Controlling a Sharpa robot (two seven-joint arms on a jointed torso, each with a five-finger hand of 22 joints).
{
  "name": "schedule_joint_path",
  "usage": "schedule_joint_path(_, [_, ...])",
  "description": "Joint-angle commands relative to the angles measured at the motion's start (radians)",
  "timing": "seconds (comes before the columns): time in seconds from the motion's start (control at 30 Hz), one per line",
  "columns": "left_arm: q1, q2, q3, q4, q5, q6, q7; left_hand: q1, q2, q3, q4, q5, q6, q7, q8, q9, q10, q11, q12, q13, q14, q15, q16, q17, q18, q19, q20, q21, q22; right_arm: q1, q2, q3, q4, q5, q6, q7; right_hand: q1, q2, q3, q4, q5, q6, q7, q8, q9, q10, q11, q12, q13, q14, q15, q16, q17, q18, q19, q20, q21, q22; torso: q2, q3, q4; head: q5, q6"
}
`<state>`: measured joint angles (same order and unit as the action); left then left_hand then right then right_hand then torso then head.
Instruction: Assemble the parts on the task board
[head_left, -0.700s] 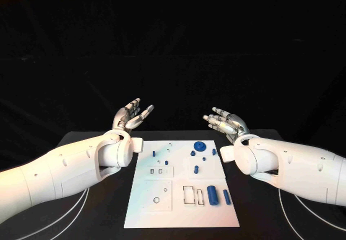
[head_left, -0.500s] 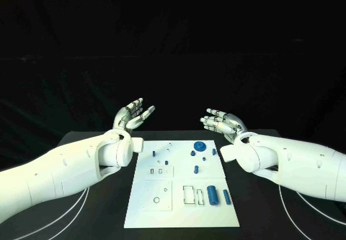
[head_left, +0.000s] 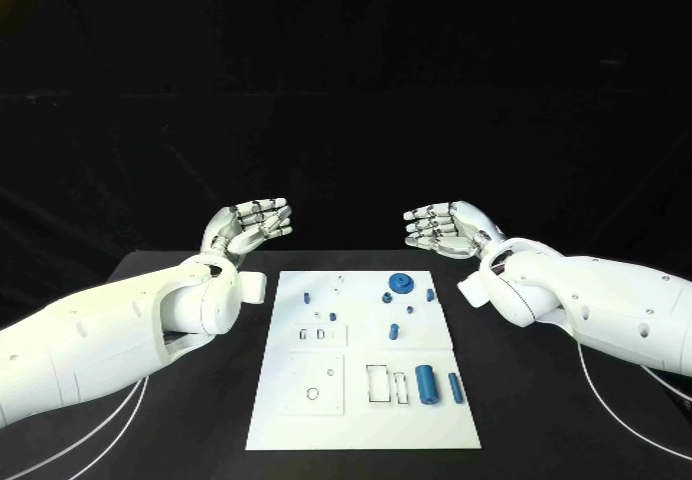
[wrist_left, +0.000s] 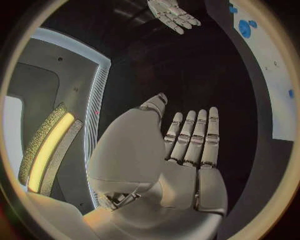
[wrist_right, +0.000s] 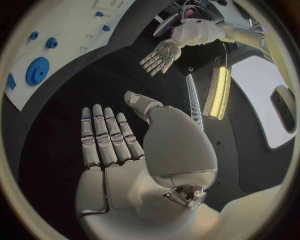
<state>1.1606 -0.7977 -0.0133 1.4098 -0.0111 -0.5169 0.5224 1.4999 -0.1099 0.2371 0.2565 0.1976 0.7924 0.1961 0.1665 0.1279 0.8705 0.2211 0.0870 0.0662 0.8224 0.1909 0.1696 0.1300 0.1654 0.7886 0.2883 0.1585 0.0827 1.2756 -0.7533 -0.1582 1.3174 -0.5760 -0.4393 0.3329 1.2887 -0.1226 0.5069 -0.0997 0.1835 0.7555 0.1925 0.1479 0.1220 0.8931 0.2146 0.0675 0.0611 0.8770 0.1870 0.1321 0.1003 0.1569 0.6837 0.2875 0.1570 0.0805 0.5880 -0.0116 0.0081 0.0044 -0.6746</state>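
Observation:
The white task board (head_left: 361, 420) lies in the middle of the black table. Several blue parts are on it: a round disc (head_left: 401, 284) near the far edge, a thick cylinder (head_left: 426, 380) and a thin pin (head_left: 454, 388) near the front right. My left hand (head_left: 248, 226) is raised beyond the board's far left corner, fingers side by side and holding nothing. My right hand (head_left: 444, 228) is raised beyond the far right corner, likewise empty. In the left wrist view my left hand (wrist_left: 187, 145) is flat; in the right wrist view so is my right hand (wrist_right: 109, 137), with the disc (wrist_right: 37, 70) beside it.
Rectangular and round outlines (head_left: 378, 384) mark slots on the board's near half. White cables (head_left: 137, 420) curve along the table on both sides of the board. Black table surface (head_left: 548, 420) surrounds the board.
Both hands have turned and shifted slightly, palms now facing each other more. The head view has shifted a little. The parts have not moved.

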Motion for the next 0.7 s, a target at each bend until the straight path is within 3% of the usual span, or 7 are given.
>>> schedule_joint_path(0.03, [0.006,-0.01,0.001,0.02,-0.015,0.029,0.018,0.006,-0.009,0.019,-0.004,-0.006,0.04,0.055,0.017,0.005,0.053,-0.014,0.007,0.002,0.059,-0.017,0.024,0.023,0.018,0.046,-0.005,0.021,0.004,0.008,-0.005,0.001,0.002,-0.234,0.006,-0.039,0.014,-0.027,0.045,-0.006,-0.009,0.142,0.044,0.034,0.018,0.148,-0.031,0.001,0.003,0.139,-0.035,0.032,0.015,0.029,0.115,-0.014,0.043,0.008,0.017,-0.0007,0.0059,-0.005,0.002])
schedule_joint_path(0.27, [0.018,-0.059,0.001,0.087,-0.041,0.063,0.002,0.009,-0.027,0.052,-0.016,-0.008,0.074,0.043,0.033,0.01,0.117,-0.03,0.003,0.004,0.122,-0.038,0.055,0.065,0.02,0.104,-0.023,0.052,0.01,0.034,-0.015,0.002,0.012,-0.49,0.071,-0.145,0.008,-0.063,0.072,0.008,-0.014,0.195,0.016,0.052,0.033,0.237,-0.063,0.0,0.006,0.264,-0.08,0.085,0.064,0.029,0.211,-0.057,0.096,0.025,0.045,-0.0029,0.0116,-0.012,0.009])
schedule_joint_path(0.37, [0.021,-0.087,0.002,0.126,-0.052,0.083,-0.003,0.011,-0.032,0.055,-0.02,-0.008,0.076,0.042,0.034,0.011,0.121,-0.032,0.002,0.004,0.124,-0.039,0.056,0.069,0.019,0.108,-0.025,0.055,0.011,0.045,-0.02,0.003,0.02,-0.609,0.112,-0.192,0.018,-0.076,0.049,0.012,-0.024,0.216,-0.003,0.059,0.045,0.282,-0.09,-0.001,0.011,0.369,-0.12,0.148,0.132,0.028,0.316,-0.104,0.174,0.063,0.058,-0.0049,0.016,-0.016,0.014])
schedule_joint_path(0.47, [0.023,-0.114,0.002,0.17,-0.059,0.098,-0.008,0.013,-0.035,0.058,-0.022,-0.008,0.077,0.041,0.033,0.011,0.123,-0.032,-0.001,0.003,0.12,-0.039,0.054,0.071,0.019,0.112,-0.027,0.057,0.011,0.053,-0.025,0.003,0.032,-0.705,0.138,-0.227,0.031,-0.077,0.018,0.013,-0.026,0.233,-0.021,0.061,0.055,0.316,-0.107,-0.002,0.015,0.449,-0.152,0.207,0.204,0.025,0.374,-0.139,0.253,0.109,0.073,-0.0074,0.0209,-0.017,0.018])
schedule_joint_path(0.6, [0.024,-0.151,0.003,0.227,-0.069,0.113,-0.01,0.013,-0.039,0.064,-0.025,-0.009,0.075,0.042,0.032,0.011,0.123,-0.03,-0.007,0.002,0.105,-0.036,0.045,0.074,0.018,0.11,-0.026,0.056,0.01,0.059,-0.031,0.003,0.053,-0.823,0.152,-0.27,0.036,-0.078,-0.016,0.017,-0.011,0.256,-0.039,0.058,0.068,0.35,-0.13,-0.003,0.025,0.588,-0.185,0.351,0.344,0.024,0.453,-0.19,0.409,0.208,0.096,-0.0112,0.0281,-0.023,0.026])
schedule_joint_path(0.7, [0.024,-0.17,0.004,0.256,-0.073,0.12,-0.01,0.012,-0.041,0.067,-0.027,-0.009,0.074,0.043,0.031,0.011,0.122,-0.029,-0.01,0.002,0.097,-0.034,0.04,0.075,0.017,0.108,-0.026,0.055,0.009,0.061,-0.031,0.003,0.063,-0.891,0.165,-0.305,0.025,-0.093,0.001,0.033,-0.009,0.267,-0.046,0.048,0.084,0.357,-0.138,-0.004,0.047,0.595,-0.193,0.519,0.502,0.022,0.453,-0.203,0.518,0.292,0.108,-0.0143,0.033,-0.031,0.025])
